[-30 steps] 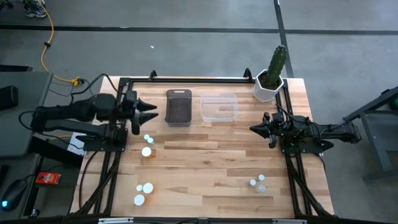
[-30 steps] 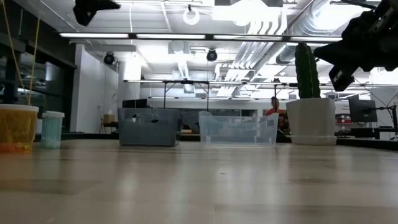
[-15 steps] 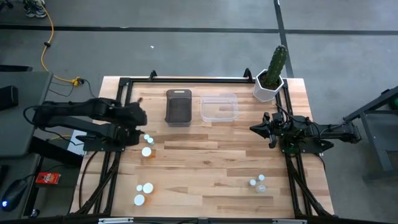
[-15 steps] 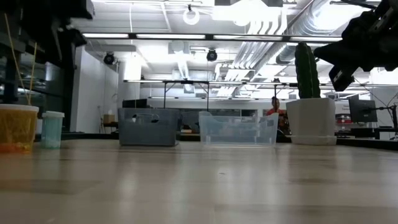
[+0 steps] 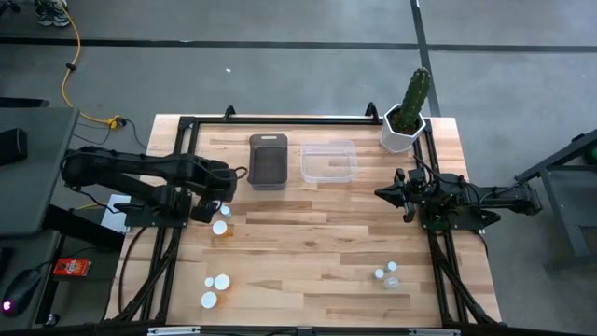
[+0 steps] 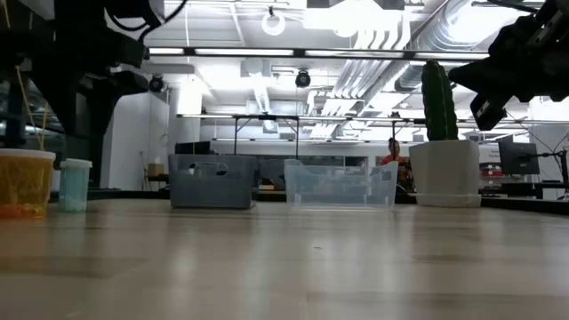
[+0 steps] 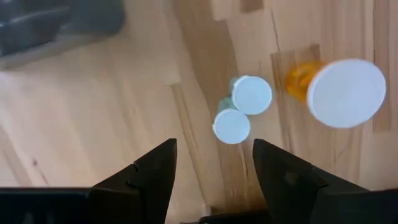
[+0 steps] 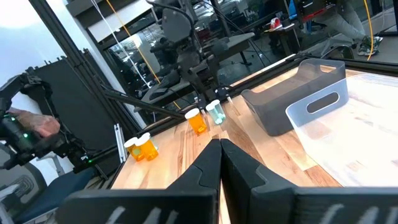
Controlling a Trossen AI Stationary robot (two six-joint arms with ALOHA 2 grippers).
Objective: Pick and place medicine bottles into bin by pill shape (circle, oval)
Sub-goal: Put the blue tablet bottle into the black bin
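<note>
Robotics lab in an open industrial hall

A wooden worktop (image 5: 308, 252) framed by black rails (image 5: 280, 119) stands on a grey concrete floor (image 5: 280, 65) marked with dark lines, with a yellow cable (image 5: 67, 65) trailing across it. The low view looks into a large room with exposed white ducts (image 6: 382, 53), strip lights (image 6: 178, 51) and more tables (image 6: 267, 124) behind. The right wrist view shows monitors, stands and a person's hand (image 8: 37, 124) at an operator rig.

Two dark arms; left gripper (image 7: 211, 171) black, wedge-shaped fingers (image 7: 152, 171).
</note>
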